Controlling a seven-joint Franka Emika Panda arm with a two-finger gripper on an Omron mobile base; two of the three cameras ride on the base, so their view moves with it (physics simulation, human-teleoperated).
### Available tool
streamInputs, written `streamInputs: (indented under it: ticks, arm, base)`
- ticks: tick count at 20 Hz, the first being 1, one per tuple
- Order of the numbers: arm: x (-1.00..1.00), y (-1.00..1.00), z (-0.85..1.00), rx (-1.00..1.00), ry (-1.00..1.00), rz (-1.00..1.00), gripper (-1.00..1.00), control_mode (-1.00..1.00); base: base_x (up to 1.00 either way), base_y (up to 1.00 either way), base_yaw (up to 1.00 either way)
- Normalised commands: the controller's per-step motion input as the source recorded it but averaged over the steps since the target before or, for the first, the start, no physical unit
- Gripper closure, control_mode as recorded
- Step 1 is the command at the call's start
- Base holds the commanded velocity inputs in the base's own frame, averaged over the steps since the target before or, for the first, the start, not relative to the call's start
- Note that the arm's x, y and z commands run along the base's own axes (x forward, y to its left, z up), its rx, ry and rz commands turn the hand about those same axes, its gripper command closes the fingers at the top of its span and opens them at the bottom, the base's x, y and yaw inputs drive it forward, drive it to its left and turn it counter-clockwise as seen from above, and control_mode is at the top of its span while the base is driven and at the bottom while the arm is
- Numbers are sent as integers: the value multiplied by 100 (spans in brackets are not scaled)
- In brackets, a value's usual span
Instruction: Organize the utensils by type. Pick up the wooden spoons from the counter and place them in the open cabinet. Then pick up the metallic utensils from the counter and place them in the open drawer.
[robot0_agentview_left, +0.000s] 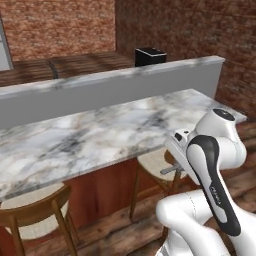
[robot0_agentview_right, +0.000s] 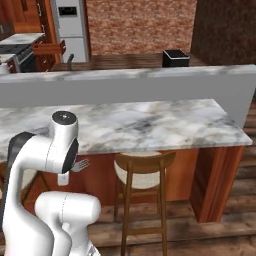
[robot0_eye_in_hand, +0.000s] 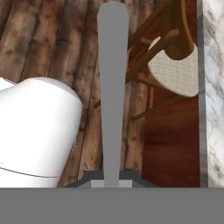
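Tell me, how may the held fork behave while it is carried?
The fork looks like thin metal, so probably stiff and light. The claw pinches one end of its smooth handle; it might swing or slip.

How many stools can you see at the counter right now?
2. One stool stands under the counter's near edge at the left of the left base view; the other stool is beside the arm. More may be hidden.
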Motion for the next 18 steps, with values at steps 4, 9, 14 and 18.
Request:
streamInputs:
  ticks: [4,9,14,18]
  arm:
    - [0,0,0,0,0,0,100,100]
    - [0,0,0,0,0,0,100,100]
    - [0,0,0,0,0,0,100,100]
    - [0,0,0,0,0,0,100,100]
  base:
    - [-3,-68,-1]
    - [0,-79,-1]
    - [9,-96,0]
    - [13,-100,0]
